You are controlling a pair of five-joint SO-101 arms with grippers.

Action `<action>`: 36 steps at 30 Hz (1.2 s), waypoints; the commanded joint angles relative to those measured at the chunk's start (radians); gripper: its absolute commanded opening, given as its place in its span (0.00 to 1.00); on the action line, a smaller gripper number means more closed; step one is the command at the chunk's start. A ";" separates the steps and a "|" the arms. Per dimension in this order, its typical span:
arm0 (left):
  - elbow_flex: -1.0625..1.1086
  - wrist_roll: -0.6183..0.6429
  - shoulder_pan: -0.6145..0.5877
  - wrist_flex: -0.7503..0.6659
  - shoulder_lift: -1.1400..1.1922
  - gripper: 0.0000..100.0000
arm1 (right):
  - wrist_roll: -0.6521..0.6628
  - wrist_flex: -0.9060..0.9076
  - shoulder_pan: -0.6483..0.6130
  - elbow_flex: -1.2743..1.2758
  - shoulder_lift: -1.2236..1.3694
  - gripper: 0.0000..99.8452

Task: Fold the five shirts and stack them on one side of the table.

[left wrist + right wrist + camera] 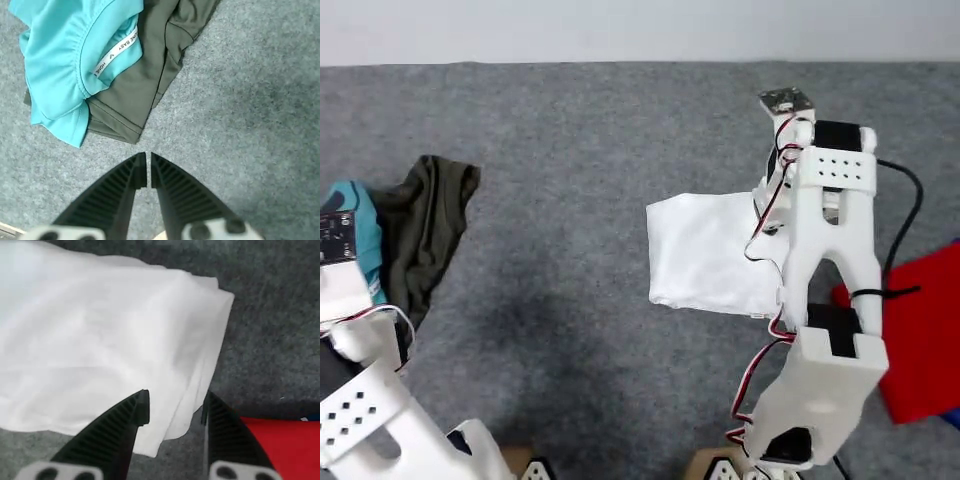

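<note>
So, nearest the arms' bases, the left hand (148,170) hangs over bare desk (570,150) with its fingers drawn together, only a slit between them and nothing held. I take it as parked out of the way while the work goes on at the other side. Just beyond its tips lies a heap: the teal shirt (65,60) on top of the olive shirt (150,65), both crumpled and overlapping (the teal one's collar label faces up). It reads as the unfolded supply, kept at the left edge of the desk to wait its turn.

Across the desk, the red shirt (920,330) lies flat by the right edge. It looks like a finished piece, and so the likely start of the stack. Near it, with a strip of desk between them, is the white shirt (705,255), folded to a rectangle with several layers showing along one edge. The right arm stretches out over it. The right hand (175,407) has its fingers apart, straddling that layered edge on the side towards the red shirt, and is not closed on the cloth. That placement suits taking all the layers at once, so the fold holds while the white shirt is carried onto the red. The risk, I judge, is catching only the upper layers and having the fold fall open.
</note>
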 commanded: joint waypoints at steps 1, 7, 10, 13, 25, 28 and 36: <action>-0.012 -0.017 -0.002 -0.018 -0.014 0.03 | 0.008 -0.054 0.031 -0.006 -0.004 0.19; -0.012 -0.017 -0.002 -0.018 -0.014 0.03 | 0.002 -0.170 0.027 -0.006 0.081 0.18; -0.012 -0.017 -0.002 -0.018 -0.014 0.03 | 0.002 -0.208 0.024 -0.008 0.145 0.18; -0.012 -0.017 -0.002 -0.017 -0.014 0.03 | 0.002 -0.219 0.024 -0.008 0.188 0.18; -0.012 -0.012 -0.002 -0.012 -0.014 0.03 | 0.008 -0.211 0.022 -0.183 0.194 0.02; -0.012 -0.012 -0.002 -0.011 -0.014 0.03 | 0.008 -0.222 0.019 -0.189 0.196 0.01; -0.012 -0.014 -0.002 -0.011 -0.014 0.02 | 0.009 -0.328 0.005 -0.187 0.213 0.01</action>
